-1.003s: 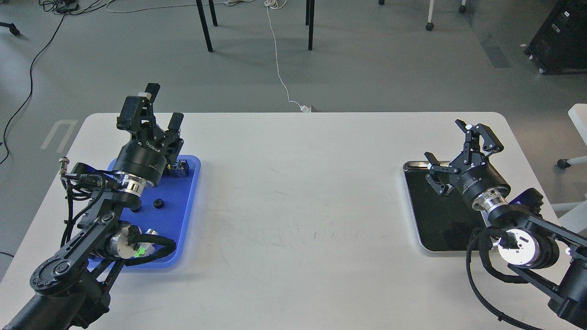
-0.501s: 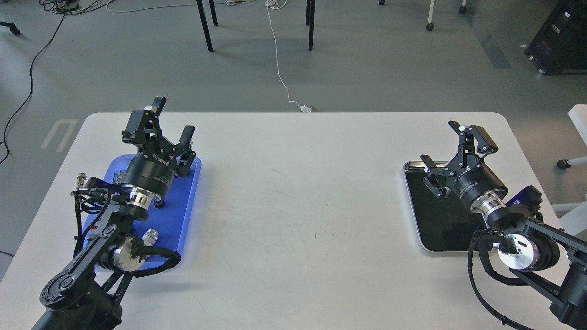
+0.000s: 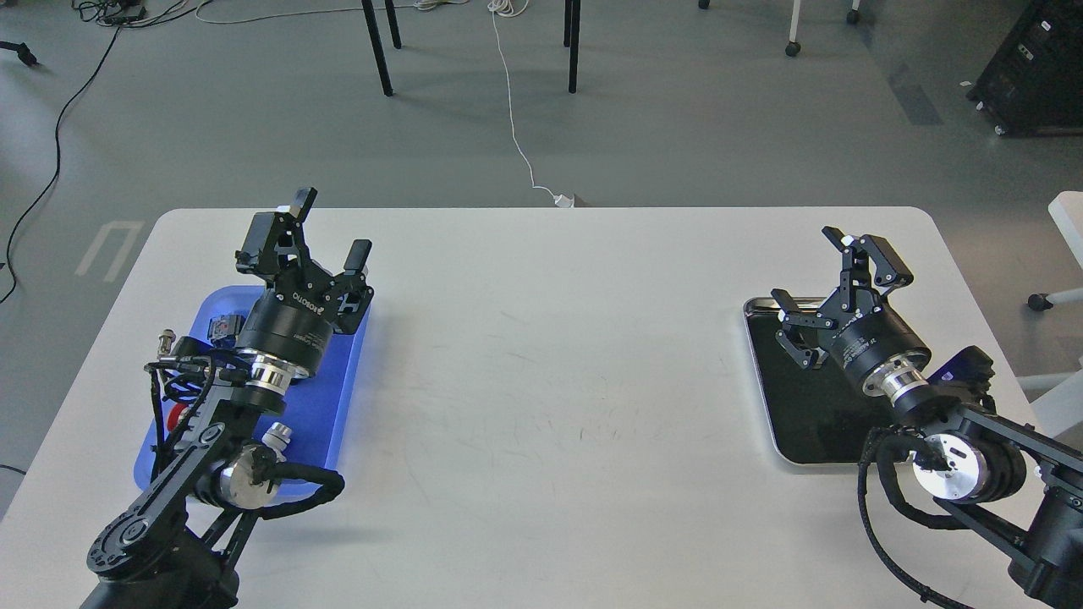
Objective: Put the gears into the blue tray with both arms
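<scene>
A robotics lab or test room, not a home.

You are looking at a bare white table (image 3: pixel 550 406) on a grey floor (image 3: pixel 719 127), with loose cables (image 3: pixel 514 110) trailing across it, black furniture legs (image 3: pixel 376 46) beyond, a castored chair base (image 3: pixel 1053 298) and a black wheeled equipment case (image 3: pixel 1036 68).

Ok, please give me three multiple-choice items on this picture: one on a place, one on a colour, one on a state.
1. Where does the blue tray lie on the table?
A. my left side
B. middle
C. my right side

2. What colour lines the steel tray?
A. white
B. black
C. green

3. How is the right claw?
A. shut on a gear
B. open, empty
C. out of view

Key: 1 A, it lies under the left arm. 2 B, its floor is black. 3 B, the fingers stand apart with nothing between.
</scene>
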